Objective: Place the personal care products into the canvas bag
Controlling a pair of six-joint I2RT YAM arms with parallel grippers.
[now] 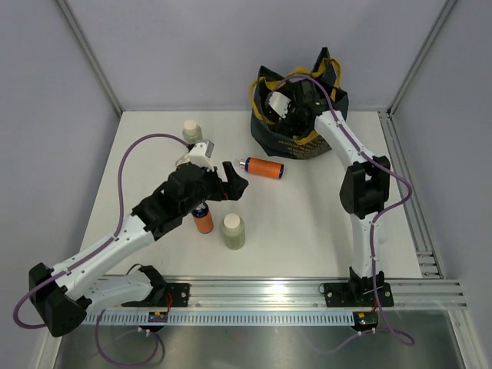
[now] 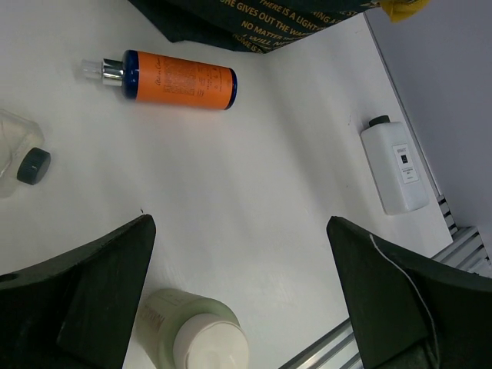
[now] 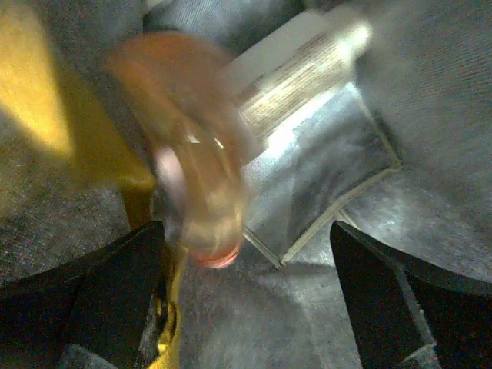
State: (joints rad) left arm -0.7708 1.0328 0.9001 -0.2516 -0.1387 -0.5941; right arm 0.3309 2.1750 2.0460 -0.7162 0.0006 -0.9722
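The right jaws stand apart inside the canvas bag, clamped on nothing. In the right wrist view the peach teardrop bottle hangs between them, nearer the finger at 9 o'clock. It is smeared with blur, so I judge it to be loose and dropping rather than held. Beyond it, toward 1 o'clock, lies a pale labelled object, too blurred to name.

The left jaws are also wide apart and empty, well above the surface near its middle. From them, in the top view:
- The lying orange spray bottle is just beside, at 3 o'clock, with the bag beyond it at 1 o'clock.
- The upright orange bottle stands at 7 o'clock, partly under the arm.
- The near pale green bottle is at 6 o'clock.
- The far pale green bottle is at 11 o'clock.

The left wrist view adds two more:
- The white rectangular bottle lies at 3 o'clock, near the rail.
- The clear dark-capped bottle is at the 9 o'clock edge.

The task looks to be early. At least two products are in the bag, or going in, and six are left on the surface. The lying orange spray bottle seems the handiest next pick for the left arm.
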